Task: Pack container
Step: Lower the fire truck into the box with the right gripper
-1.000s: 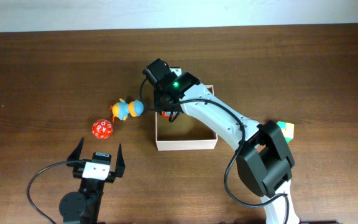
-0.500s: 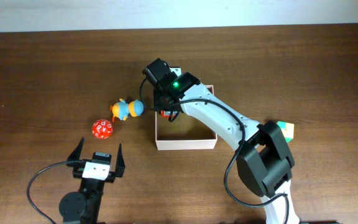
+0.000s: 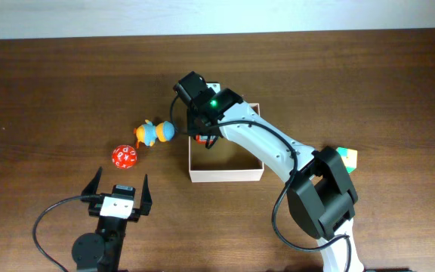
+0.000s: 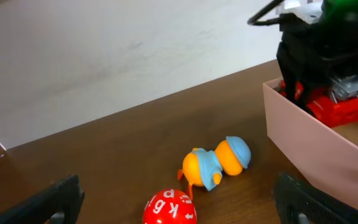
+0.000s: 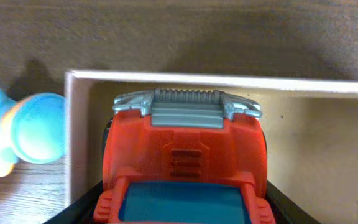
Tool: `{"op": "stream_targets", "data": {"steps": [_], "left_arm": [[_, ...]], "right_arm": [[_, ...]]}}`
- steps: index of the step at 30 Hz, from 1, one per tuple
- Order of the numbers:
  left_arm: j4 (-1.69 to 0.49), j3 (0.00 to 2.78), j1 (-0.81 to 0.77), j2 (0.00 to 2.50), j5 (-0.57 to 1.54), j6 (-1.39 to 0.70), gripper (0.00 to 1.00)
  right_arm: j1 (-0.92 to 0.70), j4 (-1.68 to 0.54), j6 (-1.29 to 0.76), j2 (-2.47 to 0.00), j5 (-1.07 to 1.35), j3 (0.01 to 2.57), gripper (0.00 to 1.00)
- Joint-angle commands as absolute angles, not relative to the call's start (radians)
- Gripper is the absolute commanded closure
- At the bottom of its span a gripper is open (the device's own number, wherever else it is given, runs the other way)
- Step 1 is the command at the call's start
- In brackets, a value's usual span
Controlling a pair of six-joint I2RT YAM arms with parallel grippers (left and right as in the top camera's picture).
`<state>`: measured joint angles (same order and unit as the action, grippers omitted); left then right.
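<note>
The container [image 3: 225, 176] is a shallow white-walled box with a tan inside, at mid-table. My right gripper [image 3: 204, 134] reaches into its far left corner. It is part open around a red toy truck [image 3: 200, 139]. In the right wrist view the truck [image 5: 185, 155] fills the space between my right gripper's [image 5: 185, 208] dark fingers, just inside the container wall [image 5: 229, 81]. My left gripper [image 3: 119, 185] stands open near the front edge, holding nothing. The left wrist view shows the container wall [image 4: 316, 140] and the truck [image 4: 337, 109] at the right.
An orange and blue duck toy [image 3: 155, 132] lies just left of the container. A red lettered ball [image 3: 124, 156] sits in front of it, between the left gripper's [image 4: 180, 198] open fingers in the left wrist view. A multicoloured block [image 3: 347, 156] lies right of the right arm.
</note>
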<state>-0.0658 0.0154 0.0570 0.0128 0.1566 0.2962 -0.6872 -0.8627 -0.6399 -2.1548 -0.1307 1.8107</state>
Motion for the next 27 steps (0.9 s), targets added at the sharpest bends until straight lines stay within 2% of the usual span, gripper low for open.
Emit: {"op": "stream_targets", "data": {"steps": [1,12,14,16,27], "left_arm": [[-0.067,0.009,0.052,0.005,0.152,0.308,0.01],[-0.067,0.009,0.052,0.005,0.152,0.308,0.01],[-0.067,0.009,0.052,0.005,0.152,0.308,0.01],[-0.067,0.009,0.052,0.005,0.152,0.308,0.01],[-0.067,0.009,0.052,0.005,0.152,0.308,0.01]], "right_arm": [[-0.687,-0.862,-0.633,-2.152,-0.132,1.794,0.43],[-0.687,-0.857,-0.633,-2.152,-0.131,1.787,0.42],[-0.687,-0.856,-0.633,-2.152,-0.131,1.787,0.36],[-0.687,-0.856,-0.633,-2.152,-0.131,1.787,0.36],[-0.687,-0.852,-0.602,-2.151,-0.131,1.792,0.36]]}}
